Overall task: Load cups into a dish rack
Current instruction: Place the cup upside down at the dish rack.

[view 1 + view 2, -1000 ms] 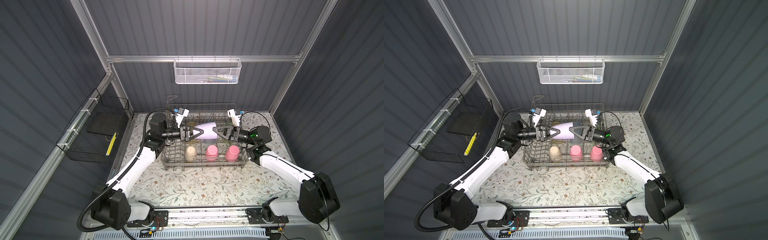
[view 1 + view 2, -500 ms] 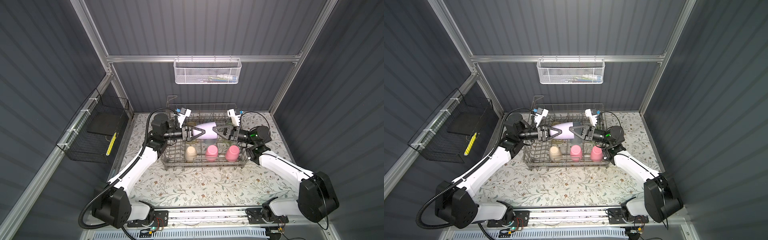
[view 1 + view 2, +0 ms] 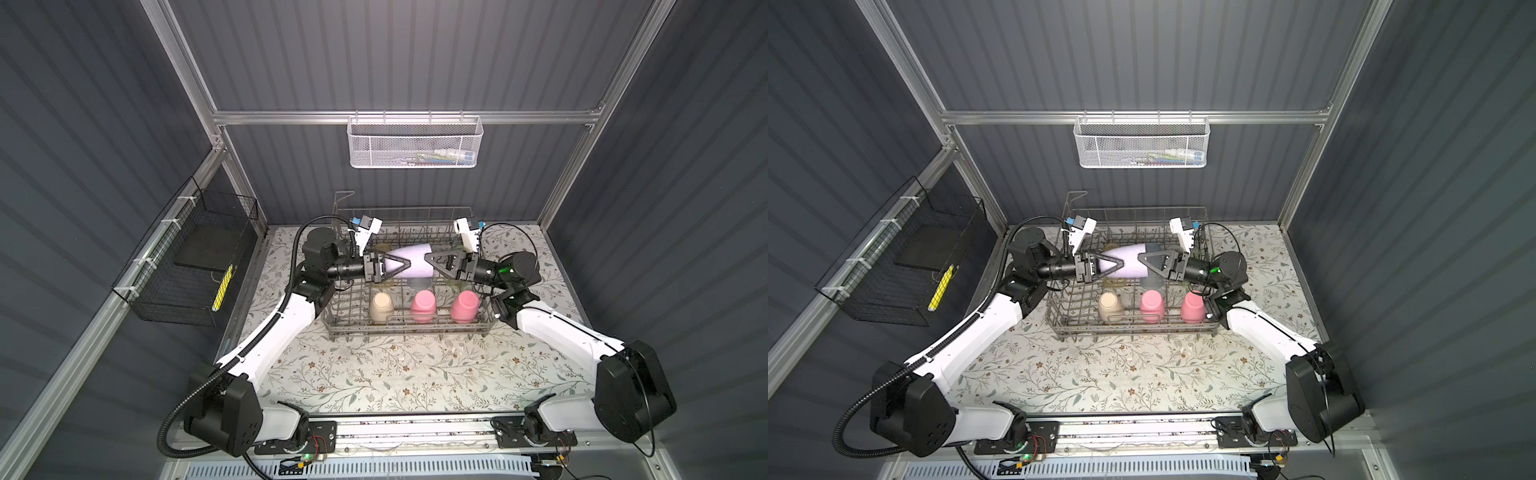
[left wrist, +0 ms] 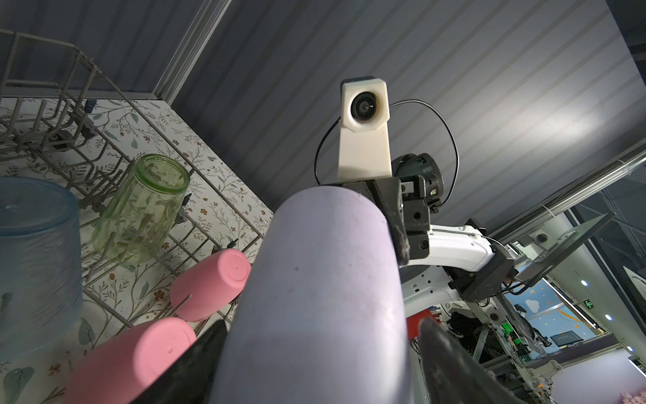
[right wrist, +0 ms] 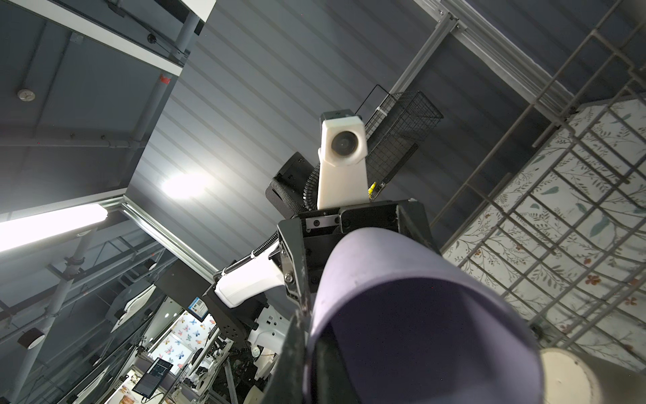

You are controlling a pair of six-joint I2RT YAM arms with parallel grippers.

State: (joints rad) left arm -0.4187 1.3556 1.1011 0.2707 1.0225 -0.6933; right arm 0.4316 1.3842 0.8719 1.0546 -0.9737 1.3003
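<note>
Along the front edge of the rack point(image 3: 407, 331) a beige cup point(image 3: 382, 306) and two pink cups point(image 3: 423, 306) point(image 3: 464, 306) are stood upside down. Above the rack's middle a lilac cup point(image 3: 414, 267) is held level. Its rim is pinched by the closed right gripper point(image 3: 430, 262) and its base straddled by the left gripper point(image 3: 405, 265), spread wide with a gap at one finger point(image 4: 449, 355).

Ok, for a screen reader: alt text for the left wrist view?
A lilac cup fills the centre, held sideways by the right gripper at its far rim, the left gripper straddling its near end. Upturned pink cups, a green cup and a blue cup stand in the dish rack.
</note>
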